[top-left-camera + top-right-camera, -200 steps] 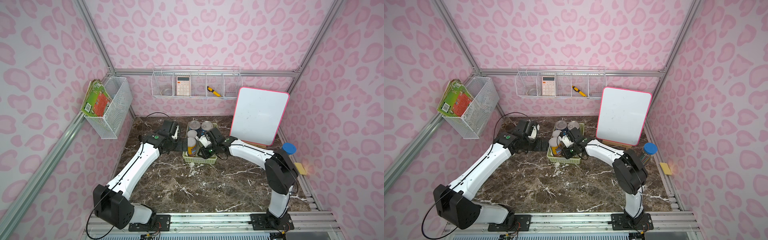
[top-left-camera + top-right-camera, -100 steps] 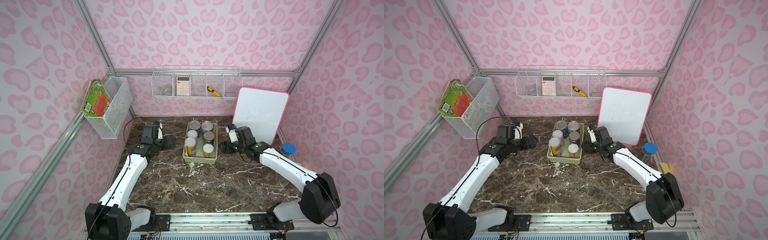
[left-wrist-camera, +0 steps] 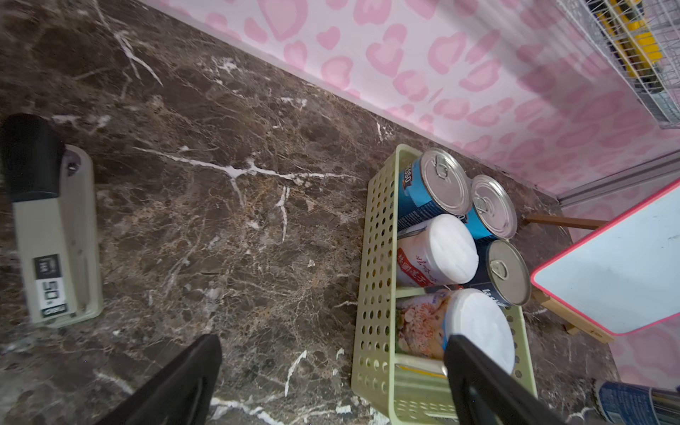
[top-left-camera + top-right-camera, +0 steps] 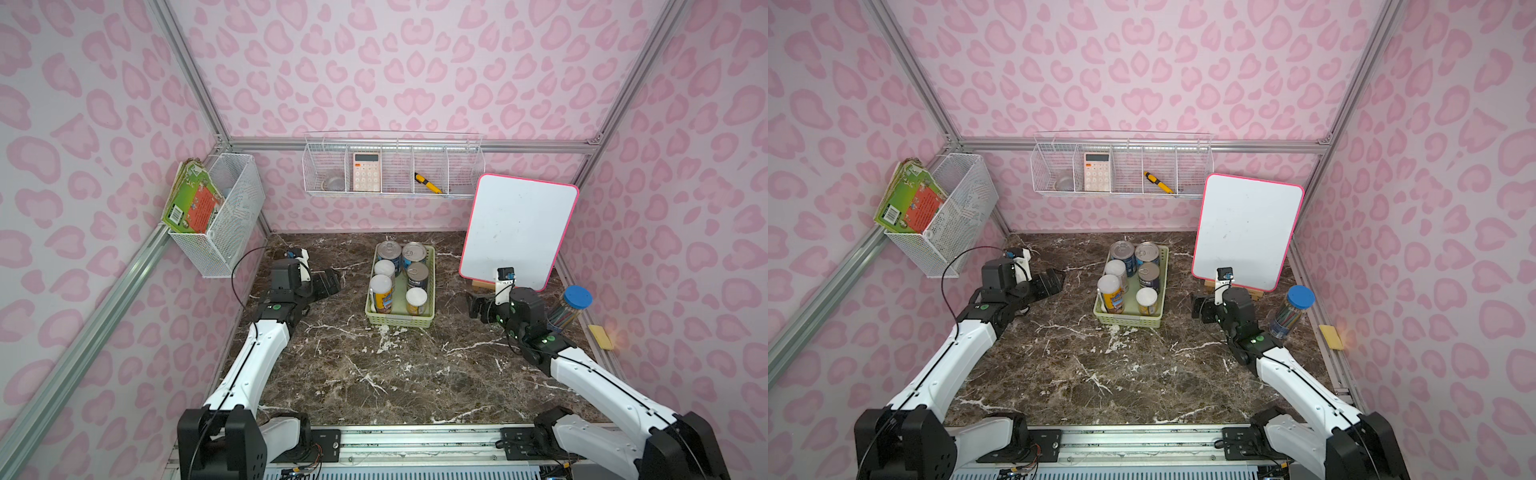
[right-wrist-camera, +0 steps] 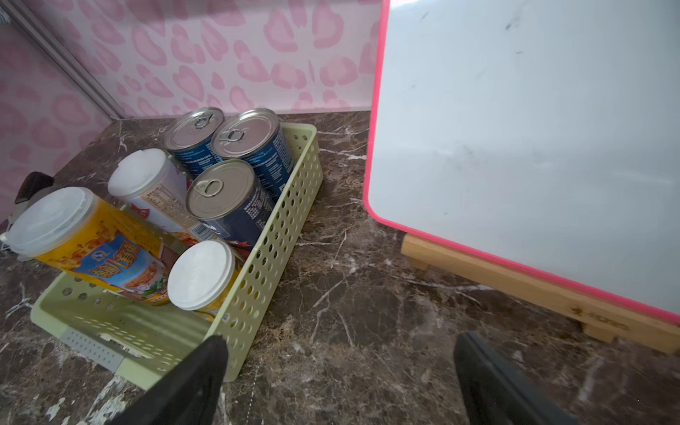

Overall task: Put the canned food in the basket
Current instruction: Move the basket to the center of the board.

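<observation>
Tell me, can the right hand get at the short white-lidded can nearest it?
Probably yes: the right hand is open, facing the basket, with bare marble between, and the can stands above the low wall.

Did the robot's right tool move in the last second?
Yes. The right tool pulled out of the basket, sideways toward the whiteboard, and stands open.

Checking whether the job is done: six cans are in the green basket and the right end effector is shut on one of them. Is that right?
Not quite. The six cans are in the green basket, but the right end effector is open and holds nothing: the right wrist view shows its jaws spread beside the basket.
</observation>
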